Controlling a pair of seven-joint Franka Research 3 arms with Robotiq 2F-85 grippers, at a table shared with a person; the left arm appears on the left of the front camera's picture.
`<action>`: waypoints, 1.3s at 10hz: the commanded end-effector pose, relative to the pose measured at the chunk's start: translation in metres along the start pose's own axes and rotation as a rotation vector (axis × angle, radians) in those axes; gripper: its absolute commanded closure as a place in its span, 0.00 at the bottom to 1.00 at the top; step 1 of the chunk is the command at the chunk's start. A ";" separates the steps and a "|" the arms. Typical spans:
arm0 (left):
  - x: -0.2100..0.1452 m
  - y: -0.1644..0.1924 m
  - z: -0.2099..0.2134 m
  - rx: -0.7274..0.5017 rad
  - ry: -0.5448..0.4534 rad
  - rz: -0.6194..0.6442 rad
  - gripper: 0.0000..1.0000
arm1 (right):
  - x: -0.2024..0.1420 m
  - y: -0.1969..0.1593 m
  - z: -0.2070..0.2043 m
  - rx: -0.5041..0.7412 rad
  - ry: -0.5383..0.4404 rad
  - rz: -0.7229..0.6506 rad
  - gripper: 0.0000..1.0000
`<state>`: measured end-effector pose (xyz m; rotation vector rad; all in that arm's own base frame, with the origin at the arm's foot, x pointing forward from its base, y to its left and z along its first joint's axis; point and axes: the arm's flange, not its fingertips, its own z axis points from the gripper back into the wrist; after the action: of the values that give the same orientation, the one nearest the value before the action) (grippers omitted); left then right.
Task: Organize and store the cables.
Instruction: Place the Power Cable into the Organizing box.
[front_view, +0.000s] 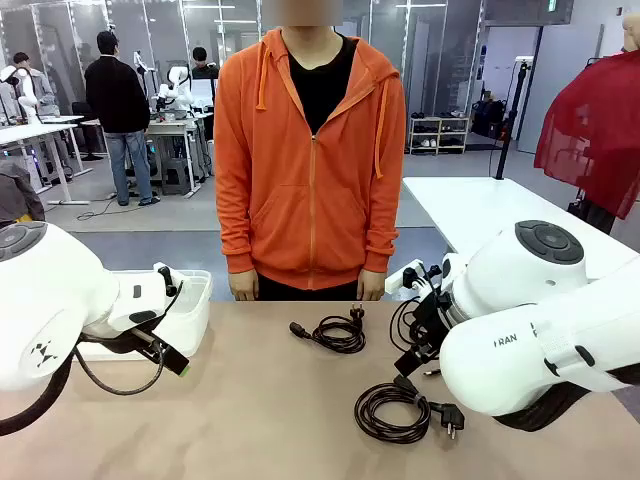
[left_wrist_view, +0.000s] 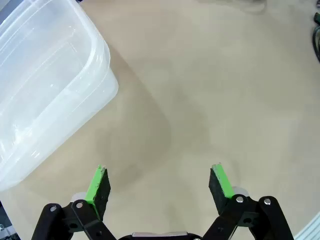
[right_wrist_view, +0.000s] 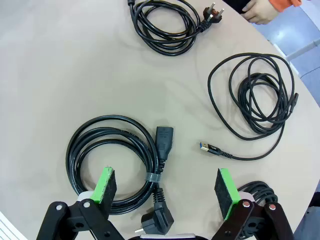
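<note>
Right wrist view, right tool (right_wrist_view: 165, 174) released over cables (right_wrist_view: 107, 120), left tool (left_wrist_view: 159, 171) released beside bin rim (left_wrist_view: 102, 55)

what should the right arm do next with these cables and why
Probably lower the right gripper straight down and close it on the tied cable coil near its band. The jaws are open and hover directly over that coil, with the band lying between them, so it looks like the easiest one to grasp first. The clear bin it would go into sits over on the left.
</note>
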<state>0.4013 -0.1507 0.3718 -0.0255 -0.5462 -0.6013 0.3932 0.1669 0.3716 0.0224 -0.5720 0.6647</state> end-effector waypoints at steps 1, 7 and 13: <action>0.000 0.000 0.000 0.000 0.000 0.000 0.00 | 0.000 0.000 0.000 0.000 0.000 0.000 0.00; 0.000 0.000 0.000 0.000 0.000 0.000 0.00 | 0.000 0.000 0.000 0.000 0.000 0.000 0.00; 0.013 0.012 0.022 0.022 0.005 0.011 0.00 | 0.007 -0.016 0.020 0.001 -0.022 0.002 0.00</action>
<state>0.4032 -0.1492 0.3777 -0.0236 -0.5533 -0.5961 0.3948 0.1643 0.3771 0.0218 -0.5817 0.6591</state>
